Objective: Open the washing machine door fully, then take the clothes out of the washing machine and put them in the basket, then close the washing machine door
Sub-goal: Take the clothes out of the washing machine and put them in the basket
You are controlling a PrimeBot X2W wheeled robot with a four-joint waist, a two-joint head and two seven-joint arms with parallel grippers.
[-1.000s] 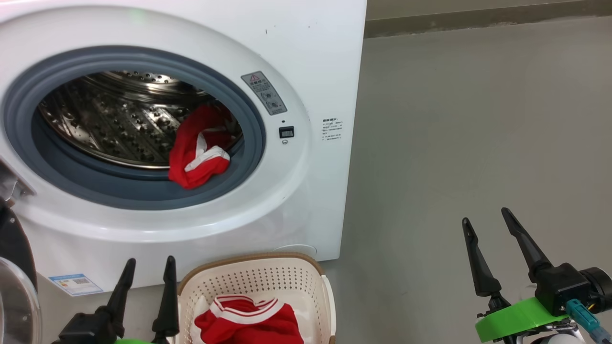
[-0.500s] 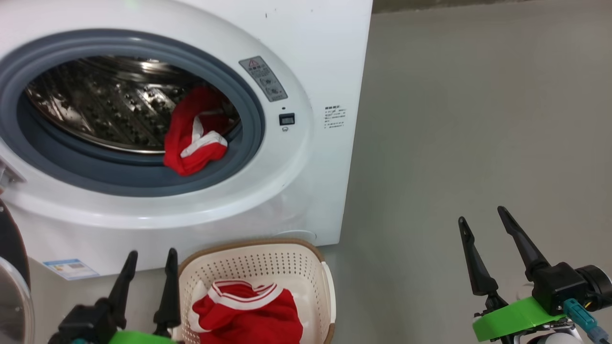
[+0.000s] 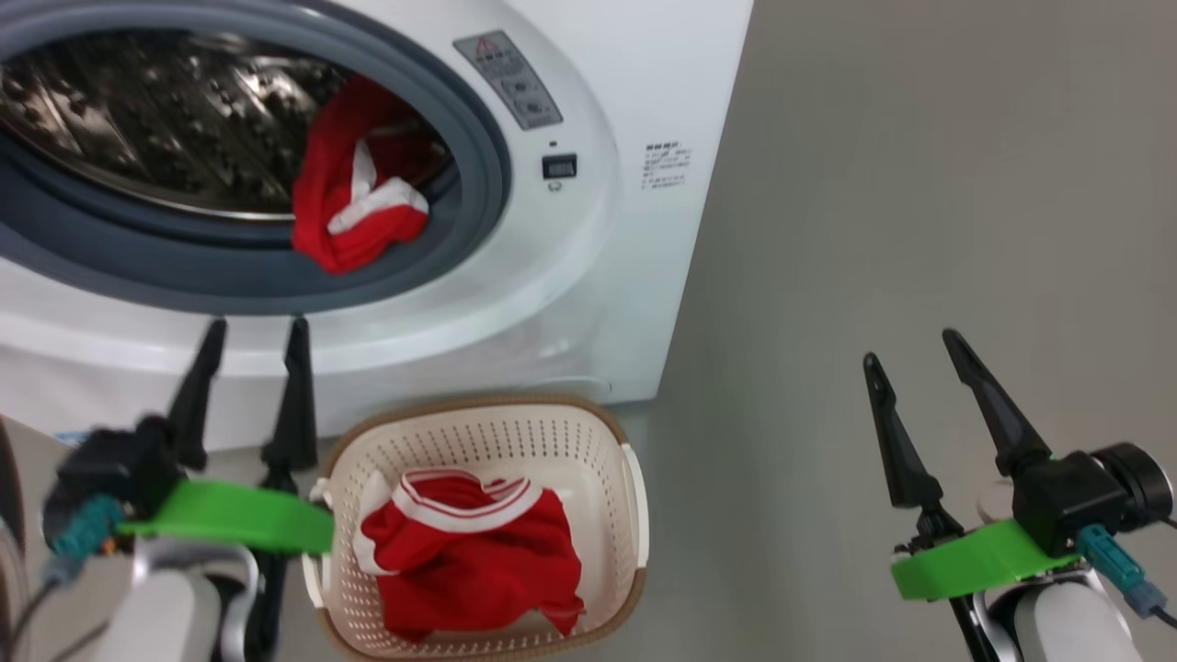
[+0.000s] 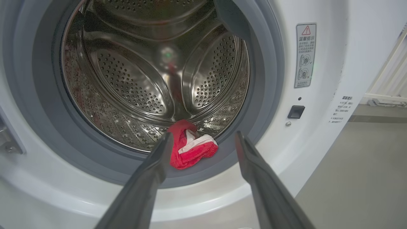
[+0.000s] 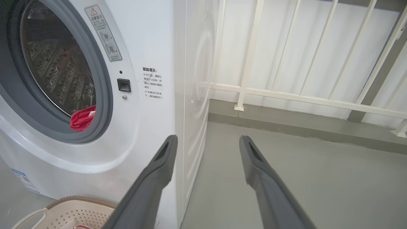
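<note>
The left gripper point(image 3: 256, 324) hangs open and empty before the washing machine point(image 3: 598, 276), pointing at its mouth. The right gripper point(image 3: 908, 346), also open and empty, hangs over the bare floor point(image 3: 919, 184). One red garment point(image 3: 354, 207) lies on the grey rubber ring point(image 3: 478, 138). A second garment point(image 3: 469, 561) sits in the basket point(image 3: 478, 410).

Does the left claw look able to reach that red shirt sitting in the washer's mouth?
Probably yes. The left gripper is open and aimed at the red garment, which lies across the grey rubber ring, with nothing between them.
</note>
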